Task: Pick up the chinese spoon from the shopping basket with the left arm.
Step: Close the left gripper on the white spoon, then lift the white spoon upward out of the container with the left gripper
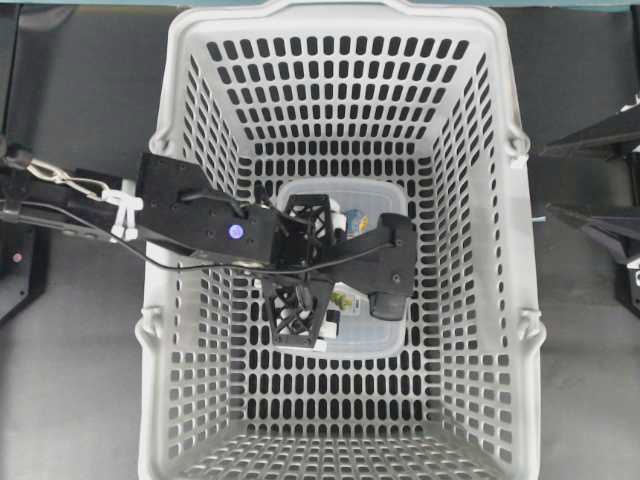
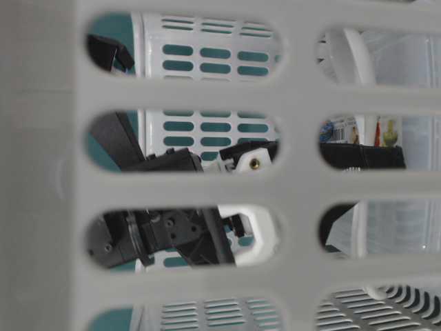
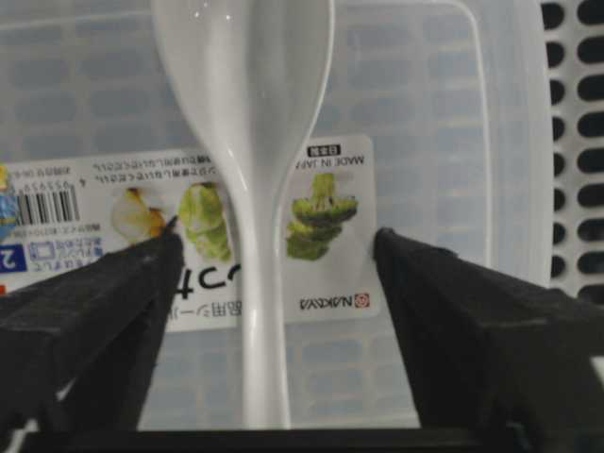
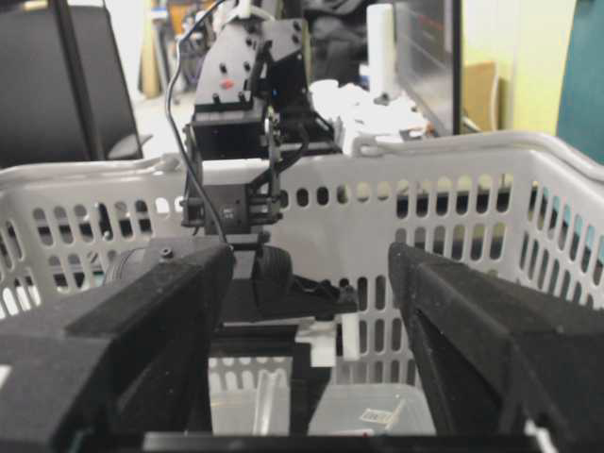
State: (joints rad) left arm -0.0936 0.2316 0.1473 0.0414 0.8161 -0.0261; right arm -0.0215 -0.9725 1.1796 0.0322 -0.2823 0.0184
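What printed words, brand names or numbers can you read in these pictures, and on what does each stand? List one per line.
"MADE IN JAPAN": paper label on the clear rectangular plastic container, seen upside down.
"NAKAYA": same label, with a small red mark.
Large digit "2": label's left edge.
Barcode digits and Japanese lines: too small or blurred to read.
Glossy white chinese spoon and light-grey slotted shopping basket: no text.

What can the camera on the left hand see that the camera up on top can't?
Only the left wrist view shows the chinese spoon, white and glossy, lying on the clear container's printed label, between the open fingers with gaps on both sides. Only the overhead view shows the whole shopping basket and the left arm reaching into it; there the gripper hides the spoon. Both show the container, the basket's slotted wall, and the open left gripper.
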